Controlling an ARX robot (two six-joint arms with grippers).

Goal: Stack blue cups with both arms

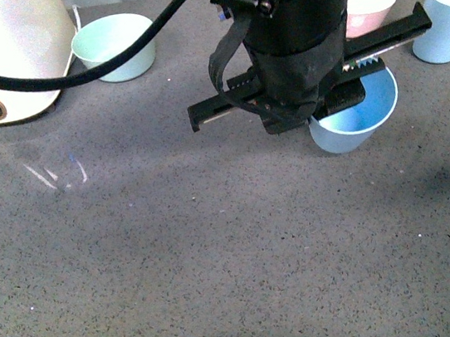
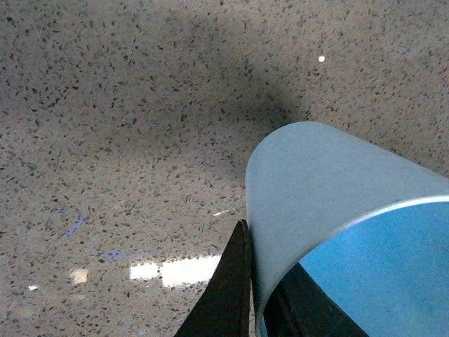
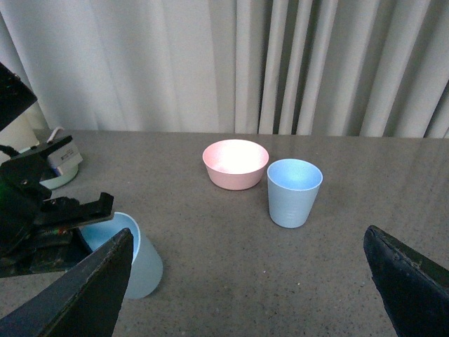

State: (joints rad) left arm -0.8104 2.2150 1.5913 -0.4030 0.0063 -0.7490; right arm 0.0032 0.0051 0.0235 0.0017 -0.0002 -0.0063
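My left gripper (image 1: 340, 104) is shut on the rim of one blue cup (image 1: 354, 121), one finger outside the wall and one inside. The cup sits low at the table's middle right, slightly tilted. In the left wrist view the fingers (image 2: 231, 295) pinch the cup wall (image 2: 316, 189). The second blue cup (image 1: 447, 20) stands upright at the far right; it also shows in the right wrist view (image 3: 293, 191). My right gripper (image 3: 249, 295) is open and empty, facing this cup from a distance, and is out of the front view. The held cup (image 3: 140, 263) and left gripper (image 3: 42, 225) show there too.
A pink bowl (image 1: 369, 1) stands behind the held cup, next to the second cup (image 3: 235, 163). A mint-green bowl (image 1: 115, 45) and a white appliance (image 1: 4, 57) stand at the back left. A black cable crosses above them. Grey curtains hang behind the table.
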